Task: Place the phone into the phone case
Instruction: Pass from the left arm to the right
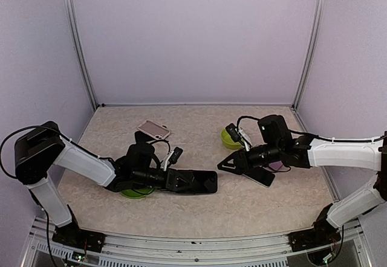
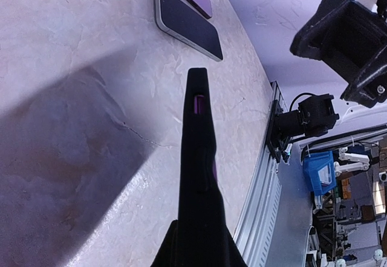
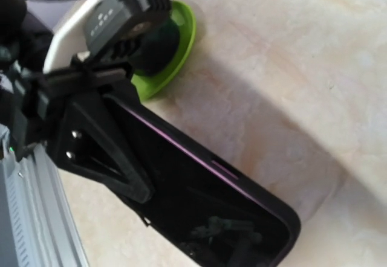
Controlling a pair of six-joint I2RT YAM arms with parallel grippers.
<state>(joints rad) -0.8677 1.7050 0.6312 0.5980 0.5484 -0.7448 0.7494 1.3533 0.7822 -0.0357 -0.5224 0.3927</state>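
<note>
A beige table (image 1: 199, 215) stands between lavender walls. The left gripper (image 1: 176, 180) is clamped on the black phone case (image 1: 199, 181), holding it low over the table. The phone (image 1: 263, 176) lies flat, screen up, near the right gripper (image 1: 230, 163). That gripper's jaws are apart.

Phone case (image 1: 196, 181) left of phone (image 1: 262, 176)

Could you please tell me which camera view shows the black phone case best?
Right wrist: the black phone case appears large, with its broad face showing. Left wrist sees it only edge-on; top external shows it small and partly hidden.
</note>
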